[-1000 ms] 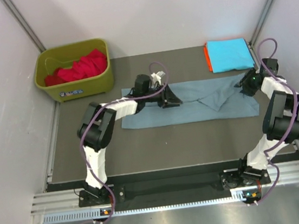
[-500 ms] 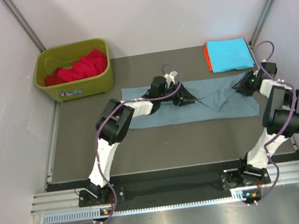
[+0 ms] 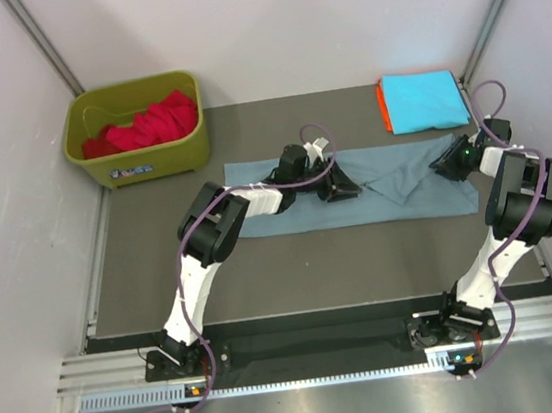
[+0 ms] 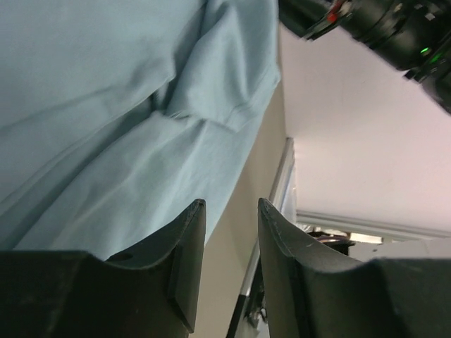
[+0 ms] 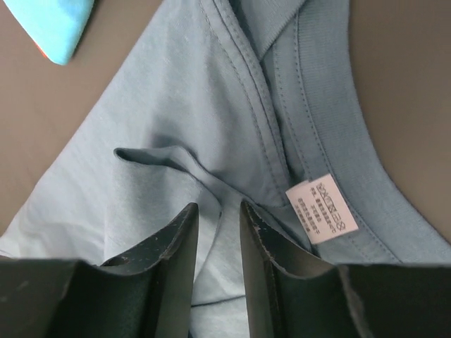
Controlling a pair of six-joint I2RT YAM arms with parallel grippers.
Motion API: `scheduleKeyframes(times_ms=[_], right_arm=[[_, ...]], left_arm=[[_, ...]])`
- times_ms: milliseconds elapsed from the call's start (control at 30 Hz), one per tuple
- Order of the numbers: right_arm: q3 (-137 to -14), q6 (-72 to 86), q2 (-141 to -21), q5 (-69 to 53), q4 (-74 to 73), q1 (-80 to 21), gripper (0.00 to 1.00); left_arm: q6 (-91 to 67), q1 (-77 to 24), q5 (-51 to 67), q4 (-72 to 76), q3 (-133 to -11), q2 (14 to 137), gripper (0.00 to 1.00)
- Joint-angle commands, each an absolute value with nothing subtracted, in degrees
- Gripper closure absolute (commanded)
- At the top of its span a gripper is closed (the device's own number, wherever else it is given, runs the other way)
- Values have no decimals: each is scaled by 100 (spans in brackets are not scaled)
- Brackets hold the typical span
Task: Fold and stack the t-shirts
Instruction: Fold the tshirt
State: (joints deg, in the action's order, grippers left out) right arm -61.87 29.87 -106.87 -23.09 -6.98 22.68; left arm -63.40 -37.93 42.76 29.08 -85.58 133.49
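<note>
Grey-blue t-shirt (image 3: 396, 197): lying spread in a long, wrinkled band across the middle of the surface (image 3: 303, 264), with a folded flap right of centre.
Left pincer (image 4: 231, 204): reaching over the middle of the grey-blue t-shirt, hanging by the folded flap. Its fingers are standing a little apart, and bare surface is showing through the gap.
Right pincer (image 5: 218, 205): working at the right end of the grey-blue t-shirt, just beside the collar (image 5: 331, 105). Its fingers are standing narrowly apart and a raised ridge of cloth is running into the gap. I cannot tell whether it is clamping that ridge.
Neck label (image 5: 323, 206): lying inside the collar, just beside the right pincer.
Cyan t-shirt (image 3: 422, 100): lying folded at the far right corner, resting on the orange t-shirt (image 3: 383, 108), whose edge is peeking out.
Red t-shirt (image 3: 150, 123): lying bunched inside the olive-green bin (image 3: 140, 163) at the far left.
</note>
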Motion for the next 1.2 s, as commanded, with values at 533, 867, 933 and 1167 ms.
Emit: scheduleKeyframes(times_ms=[533,867,933,1167], right_arm=[[-6996,2724,-10416,-1785,-1186,2338,100],[-6987,2725,-10195,-1406,-1556,2355,100],[-6979,2690,-10256,-1345,-1521,2355,100],[-7250,2470,-10731,-1187,-1442,2373,100]], left_arm=[[-4359,-3542,4298,721,-8060,11822,60],[-4324,-3252,4421,598,-7972,11742,60],[-4307,-3199,4438,563,-7963,11725,60],[-4079,-3068,4456,150,-7989,11628,60]])
